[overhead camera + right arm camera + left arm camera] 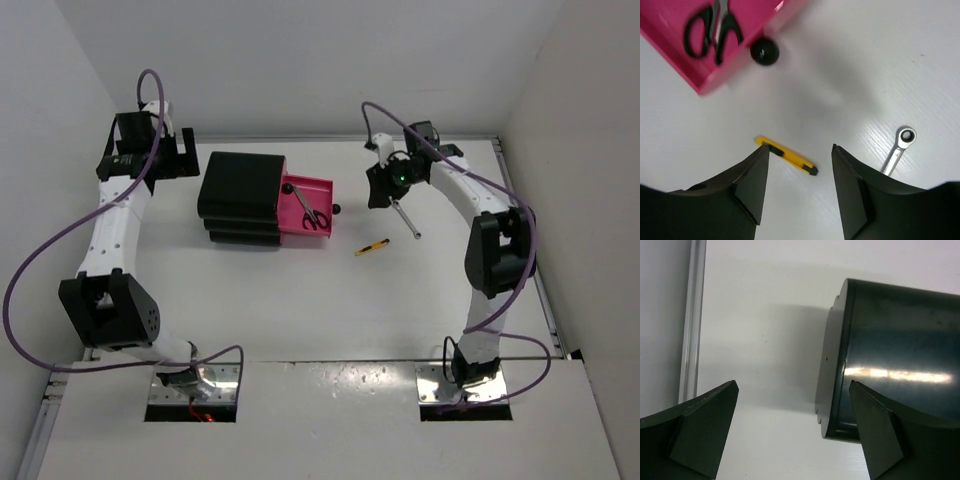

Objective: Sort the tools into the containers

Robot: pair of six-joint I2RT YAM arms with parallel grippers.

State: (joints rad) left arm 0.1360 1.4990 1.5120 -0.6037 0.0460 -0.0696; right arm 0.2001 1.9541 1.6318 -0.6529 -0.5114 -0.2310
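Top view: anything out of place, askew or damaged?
Nothing damaged or spilled. One pink drawer stands pulled out of the black cabinet with the scissors inside. The yellow-and-black tool and the silver wrench lie loose on the table to its right, unsorted.

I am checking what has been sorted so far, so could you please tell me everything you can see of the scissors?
The scissors have two black loop handles, plastic by the look, and slim silver blades that seem closed together. They lie flat in the pulled-out pink drawer, the only tool seen in it. The handles are toward the knob end and the blades point back toward the cabinet. The right wrist view cuts off the blade tips. Only the drawer floor appears to touch them.
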